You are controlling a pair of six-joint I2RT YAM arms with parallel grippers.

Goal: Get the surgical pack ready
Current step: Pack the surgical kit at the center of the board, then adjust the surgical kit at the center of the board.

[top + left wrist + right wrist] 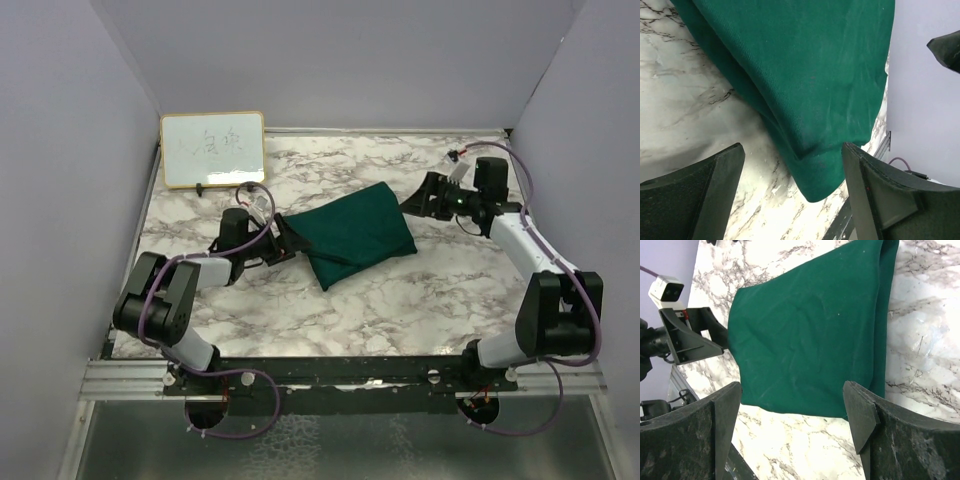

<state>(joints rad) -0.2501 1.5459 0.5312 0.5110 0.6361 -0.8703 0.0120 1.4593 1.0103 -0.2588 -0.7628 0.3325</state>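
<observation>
**A:** Where is the surgical pack (355, 233)?

**B:** It is folded into a dark green rectangular bundle and lies flat on the marble tabletop (400, 290). It sits at a slant, between the two arms. Only cloth shows, and nothing of the contents is visible.

**A:** And the left end effector (285, 240)?

**B:** It is at the pack's left end with its jaws spread wide. In the wrist view a corner of the pack lies in the gap between the fingers (700, 195). Neither finger is pressing on the cloth, so it holds nothing.

**A:** The right end effector (418, 200)?

**B:** It is just beside the pack's far right corner and points at it. Its jaws are also wide apart and hold nothing. In its own wrist view the green fabric fills the space beyond the fingertips.

**A:** Anything else near the pack?

**B:** A wood-framed whiteboard (212, 148) stands behind the pack's left end, well apart from it. It stands upright in front of the back wall and has faint writing I can't read.
</observation>
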